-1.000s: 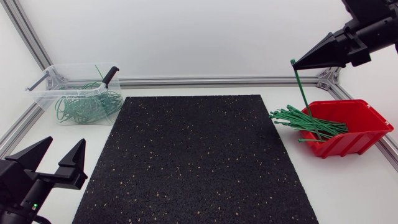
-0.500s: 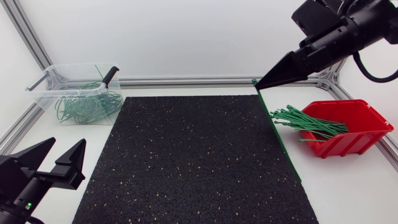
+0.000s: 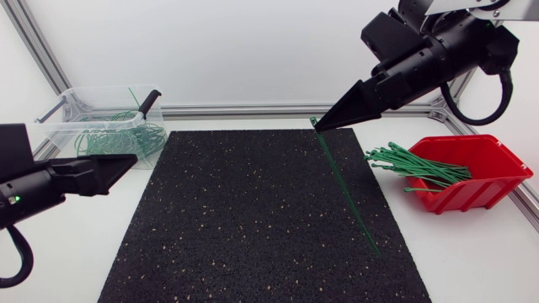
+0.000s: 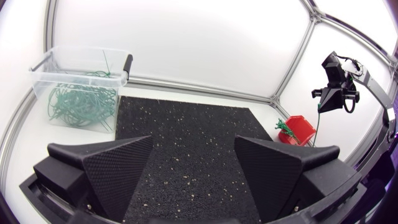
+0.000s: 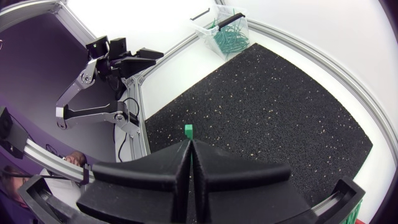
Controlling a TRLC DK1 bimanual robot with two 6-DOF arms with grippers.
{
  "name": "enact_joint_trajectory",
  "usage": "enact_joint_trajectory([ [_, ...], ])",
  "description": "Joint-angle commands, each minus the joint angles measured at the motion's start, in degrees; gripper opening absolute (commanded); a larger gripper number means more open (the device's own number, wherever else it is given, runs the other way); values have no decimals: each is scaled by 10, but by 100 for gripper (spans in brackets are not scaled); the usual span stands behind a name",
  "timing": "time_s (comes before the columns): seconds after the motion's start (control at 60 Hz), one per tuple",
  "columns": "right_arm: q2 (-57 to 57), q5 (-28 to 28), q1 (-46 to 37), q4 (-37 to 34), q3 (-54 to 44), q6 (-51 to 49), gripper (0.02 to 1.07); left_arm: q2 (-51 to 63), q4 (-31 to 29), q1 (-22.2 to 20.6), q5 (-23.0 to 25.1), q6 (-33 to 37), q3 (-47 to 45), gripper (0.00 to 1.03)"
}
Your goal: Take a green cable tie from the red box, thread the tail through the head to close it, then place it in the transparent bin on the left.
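My right gripper (image 3: pixel 320 125) hangs over the far edge of the black mat (image 3: pixel 253 219), shut on a green cable tie (image 3: pixel 345 189). The tie's head (image 5: pixel 188 130) pokes out past the closed fingertips, and its straight tail slants down to the mat's right side. The red box (image 3: pixel 473 195) at the right holds several loose green ties (image 3: pixel 417 166). At the far left stands the transparent bin (image 3: pixel 56 133) with several looped ties inside. My left gripper (image 3: pixel 126 162) is at the mat's left edge, pointing right. In the left wrist view its fingers (image 4: pixel 106 168) stand wide apart, with nothing between them.
Aluminium rails frame the table along the back and sides. A black clip handle (image 3: pixel 148 103) sits on the bin's rim. The left wrist view looks across the mat to the bin (image 4: pixel 37 87), the red box (image 4: pixel 300 129) and my right arm (image 4: pixel 336 90).
My right arm has carried the tie leftward from above the red box to over the mat. My left gripper has risen and turned to point right.
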Motion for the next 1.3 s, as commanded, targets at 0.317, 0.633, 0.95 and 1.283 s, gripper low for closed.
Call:
enact_joint_trajectory([
  [0.317,46,-61,13,82,-48,61,8,249,-133,-60,78,143,196,95],
  [0.633,67,-117,4,160,-84,89,8,312,-75,-102,228,156,230,95],
  [0.95,89,-164,4,218,-94,117,8,331,123,-173,329,82,186,98],
  [1.283,65,-208,-16,230,-104,127,8,414,167,-246,330,40,225,93],
])
